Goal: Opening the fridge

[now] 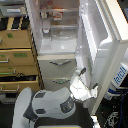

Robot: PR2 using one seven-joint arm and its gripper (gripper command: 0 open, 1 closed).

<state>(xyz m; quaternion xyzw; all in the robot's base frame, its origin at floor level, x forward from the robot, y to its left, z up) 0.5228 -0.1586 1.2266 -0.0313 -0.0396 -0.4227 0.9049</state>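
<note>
The tall white fridge [55, 47] stands at the centre of the exterior view. Its upper door [102, 30] is swung wide open toward the exterior view's right, and the lit shelves [59, 20] inside show. Below the open compartment are two closed drawers with curved silver handles [60, 62]. My white-and-blue body [47, 105] is at the bottom. My arm reaches up from it, and the white gripper [82, 72] sits beside the inner lower edge of the open door. The picture is too blurred to show how the fingers stand or whether they touch the door.
A wooden drawer cabinet [16, 57] stands against the fridge on the exterior view's left, with clutter on top. Cables lie on the floor at the right, behind the open door.
</note>
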